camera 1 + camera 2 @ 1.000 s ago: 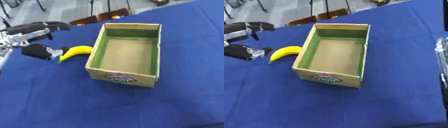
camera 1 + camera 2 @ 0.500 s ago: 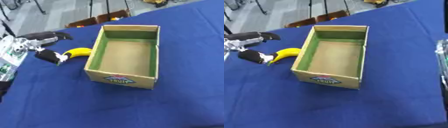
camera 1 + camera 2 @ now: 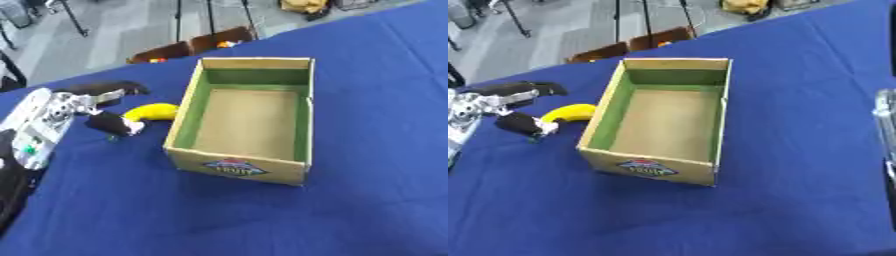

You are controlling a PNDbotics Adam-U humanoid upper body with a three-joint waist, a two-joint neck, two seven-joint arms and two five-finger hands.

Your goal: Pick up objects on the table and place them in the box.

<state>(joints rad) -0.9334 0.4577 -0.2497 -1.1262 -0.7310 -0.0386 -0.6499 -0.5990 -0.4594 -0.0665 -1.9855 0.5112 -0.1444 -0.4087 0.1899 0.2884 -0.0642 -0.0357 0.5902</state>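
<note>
A yellow banana [image 3: 154, 111] lies on the blue tablecloth [image 3: 350, 100], just left of the cardboard box [image 3: 236, 167]. The box has green inner walls and nothing inside. My left hand [image 3: 94, 107] comes in from the left and is open at the banana's left end. Its dark fingers [image 3: 109, 90] stretch out beyond the fruit, and its thumb [image 3: 112, 123] lies on the near side, close to the banana's tip. Whether it touches is unclear. A silver-grey part of my right arm [image 3: 886, 117] shows at the right edge; its hand is not clear.
The table's far edge runs diagonally across the top left. Beyond it are brown boxes [image 3: 188, 47] and a grey floor. My left forearm [image 3: 35, 130] lies over the cloth at the left edge. Blue cloth stretches in front of and right of the box.
The camera has shifted. My left hand has moved right, nearer the banana, so its thumb and fingers now flank the banana's left end. The banana and box have stayed put.
</note>
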